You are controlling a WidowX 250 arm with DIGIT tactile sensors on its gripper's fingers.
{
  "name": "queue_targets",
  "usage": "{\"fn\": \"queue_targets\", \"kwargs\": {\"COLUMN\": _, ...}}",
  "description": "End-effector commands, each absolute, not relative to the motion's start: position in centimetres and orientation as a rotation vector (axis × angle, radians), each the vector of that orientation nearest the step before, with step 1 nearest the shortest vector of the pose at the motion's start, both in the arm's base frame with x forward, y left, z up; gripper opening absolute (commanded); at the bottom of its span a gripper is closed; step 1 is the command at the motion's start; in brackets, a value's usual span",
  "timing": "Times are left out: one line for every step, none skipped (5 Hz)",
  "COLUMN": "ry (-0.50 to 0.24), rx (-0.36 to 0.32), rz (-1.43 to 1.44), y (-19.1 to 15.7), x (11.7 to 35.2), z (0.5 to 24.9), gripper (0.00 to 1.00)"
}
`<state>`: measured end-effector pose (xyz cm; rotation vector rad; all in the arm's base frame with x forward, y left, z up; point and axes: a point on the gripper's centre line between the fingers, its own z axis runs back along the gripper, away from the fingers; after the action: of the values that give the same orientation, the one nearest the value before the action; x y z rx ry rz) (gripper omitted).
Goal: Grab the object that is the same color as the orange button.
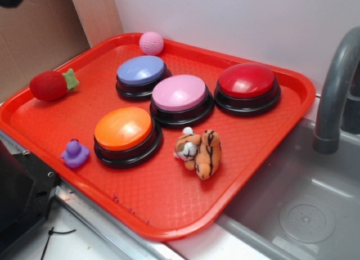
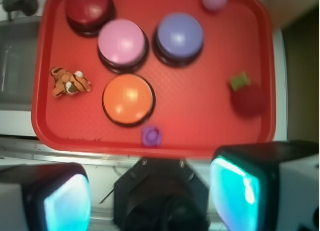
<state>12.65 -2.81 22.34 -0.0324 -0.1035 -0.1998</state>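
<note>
**Tiger lies on the tray beside the orange button, gripper spread and off the tray**

We see a red tray [image 1: 270,153] carrying four dome buttons on black bases. The orange button [image 1: 124,129] sits toward the tray's near edge in the exterior view, with the pink button [image 1: 180,93] just behind it, the purple-blue button [image 1: 140,71] further back and the red button [image 1: 246,81] off to the right. A pink dimpled ball [image 1: 151,43] rests near the far rim, a red plush strawberry [image 1: 50,85] with green leaves lies at the left rim, and a small purple duck [image 1: 75,153] stands just beside the orange button. A grey faucet [image 1: 334,91] rises over a sink [image 1: 298,209] to the right of the tray.

The plush tiger [image 1: 199,151] lies on its side on the tray floor, just beside the orange button and in front of the pink one (apart from both, as far as we can tell). Nothing rests on it or covers it.

In the wrist view the gripper [image 2: 150,196] has its two fingers [image 2: 235,188] spread wide, nothing between them, and hangs off the tray's near edge. The tiger [image 2: 70,83] appears up and to the left of the gripper, well apart from it; the duck and the orange button sit more directly ahead.
</note>
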Motion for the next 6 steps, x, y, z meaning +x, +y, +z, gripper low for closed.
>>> {"fn": "queue_targets", "kwargs": {"ry": -0.13, "rx": -0.111, "rz": -0.698, "y": -5.9, "x": 15.6, "z": 19.7, "gripper": 1.0}}
{"fn": "queue_targets", "kwargs": {"ry": -0.178, "rx": -0.141, "rz": -0.949, "y": -8.1, "x": 17.2, "z": 17.2, "gripper": 1.0}}
{"fn": "queue_targets", "kwargs": {"ry": -0.196, "rx": -0.13, "rz": -1.202, "y": -9.7, "x": 18.1, "z": 14.9, "gripper": 1.0}}
{"fn": "queue_targets", "kwargs": {"ry": -0.179, "rx": -0.063, "rz": -1.264, "y": -11.3, "x": 18.7, "z": 12.4, "gripper": 1.0}}
{"fn": "queue_targets", "kwargs": {"ry": -0.181, "rx": -0.09, "rz": -1.277, "y": -12.6, "x": 19.0, "z": 9.9, "gripper": 1.0}}
{"fn": "queue_targets", "kwargs": {"ry": -0.161, "rx": -0.093, "rz": -1.285, "y": -13.6, "x": 19.5, "z": 7.8, "gripper": 1.0}}
